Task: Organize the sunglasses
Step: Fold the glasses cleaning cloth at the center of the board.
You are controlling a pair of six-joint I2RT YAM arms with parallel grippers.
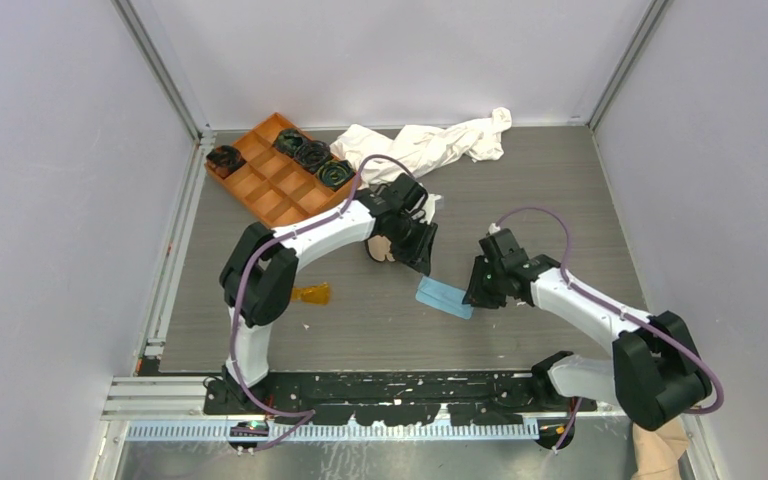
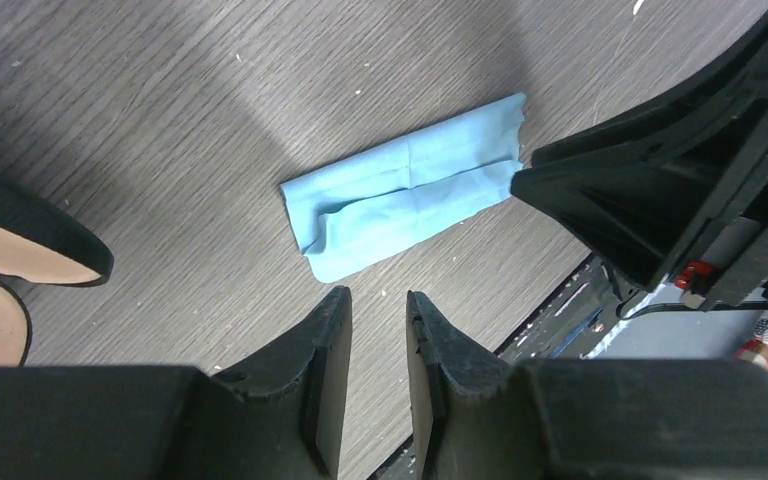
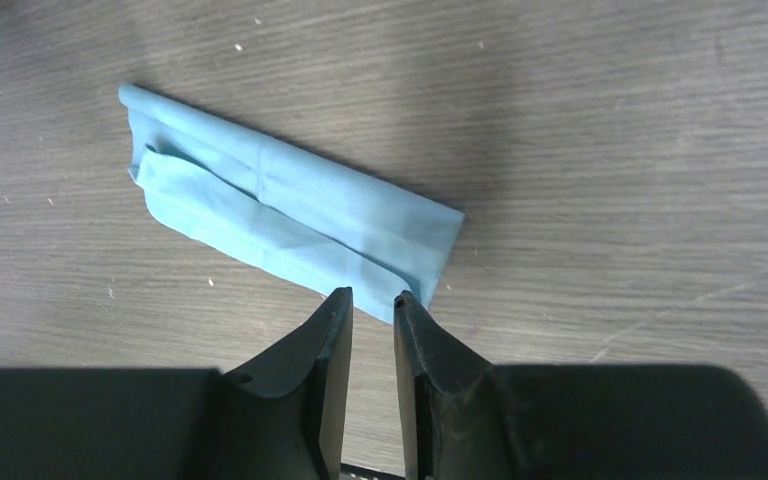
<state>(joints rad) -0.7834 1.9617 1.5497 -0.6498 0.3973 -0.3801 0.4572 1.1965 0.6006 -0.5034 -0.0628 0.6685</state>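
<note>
The sunglasses (image 1: 312, 294), amber and translucent, lie on the table beside my left arm's elbow, partly hidden by it. The black case with beige lining (image 1: 381, 249) lies open under my left wrist and shows at the left edge of the left wrist view (image 2: 10, 262). The folded light blue cloth (image 1: 444, 297) lies flat between both grippers. My left gripper (image 1: 422, 256) hovers over the table just short of the cloth (image 2: 410, 190), jaws slightly apart and empty (image 2: 378, 293). My right gripper (image 1: 477, 289) sits at the cloth's end (image 3: 290, 225), jaws narrowly apart and empty (image 3: 372, 294).
An orange compartment tray (image 1: 260, 185) with several black items stands at the back left. A crumpled white cloth (image 1: 430, 145) lies at the back centre. Walls close in the table on three sides. The right gripper's body (image 2: 660, 190) is close to my left fingers.
</note>
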